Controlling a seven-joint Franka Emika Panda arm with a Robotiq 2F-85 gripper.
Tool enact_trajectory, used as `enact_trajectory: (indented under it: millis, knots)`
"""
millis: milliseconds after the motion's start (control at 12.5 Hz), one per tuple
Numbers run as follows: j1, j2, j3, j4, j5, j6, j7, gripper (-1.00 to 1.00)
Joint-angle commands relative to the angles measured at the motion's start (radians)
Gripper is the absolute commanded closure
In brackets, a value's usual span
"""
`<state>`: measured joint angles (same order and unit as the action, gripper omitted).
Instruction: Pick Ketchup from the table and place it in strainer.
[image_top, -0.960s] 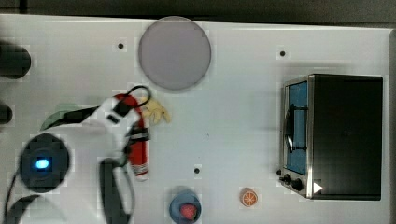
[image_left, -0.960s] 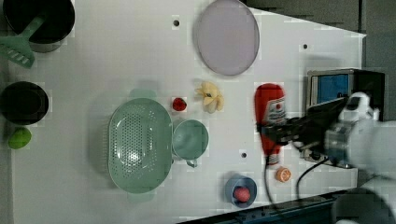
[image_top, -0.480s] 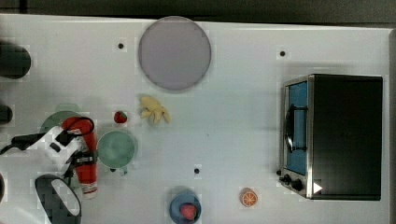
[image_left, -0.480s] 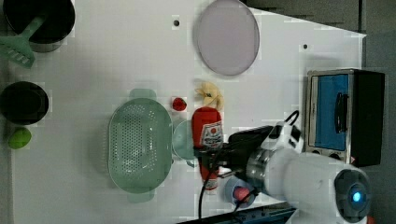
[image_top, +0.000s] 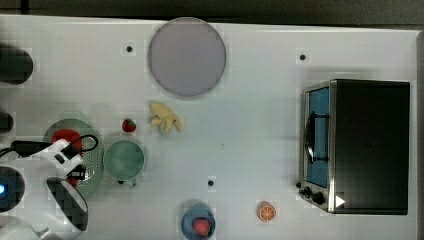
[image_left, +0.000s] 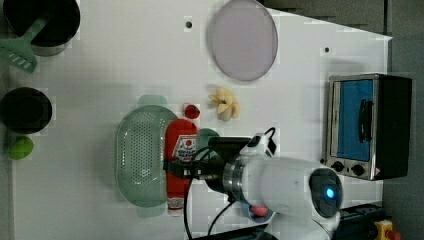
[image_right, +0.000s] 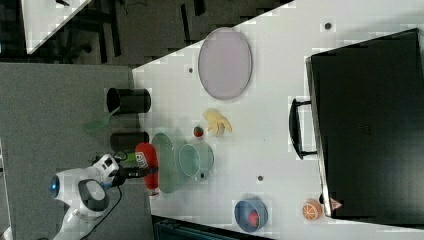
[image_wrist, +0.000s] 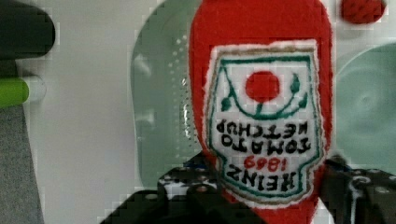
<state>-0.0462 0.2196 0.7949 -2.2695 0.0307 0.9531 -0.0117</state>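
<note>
The ketchup (image_left: 181, 150), a red bottle with a white label, lies level in my gripper (image_left: 179, 169), which is shut on its lower body. It hangs over the rim of the strainer (image_left: 140, 155), a pale green perforated oval basket, on the side nearest the cup. The wrist view has the ketchup (image_wrist: 261, 93) close up, black fingers (image_wrist: 187, 191) at both of its sides and the strainer (image_wrist: 159, 107) beneath. From the top view the arm covers much of the strainer (image_top: 92, 162), and the ketchup (image_top: 66, 136) shows red above it.
A pale green cup (image_top: 123, 160) stands right beside the strainer, with a strawberry (image_top: 129, 125) and a yellow banana bunch (image_top: 165, 117) nearby. Farther off are a grey plate (image_top: 186, 56), a toaster oven (image_top: 357, 145), a blue bowl (image_top: 198, 223), an orange slice (image_top: 266, 211) and black pots (image_left: 42, 22).
The arm has carried the ketchup across the table, toward the top view's left, from beside the banana bunch, past the cup, to over the strainer. The grip has stayed shut on it.
</note>
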Motion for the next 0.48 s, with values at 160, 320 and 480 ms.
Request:
enact_trajectory:
  millis: [160,320,480]
  knots:
    - [0.002,0.090,-0.008,0.000,-0.006,0.114,0.073,-0.21]
    - [0.002,0.155,-0.018,0.000,-0.034,0.165,0.073,-0.46]
    - [0.003,0.188,-0.018,0.002,-0.079,0.196,0.073,-0.90]
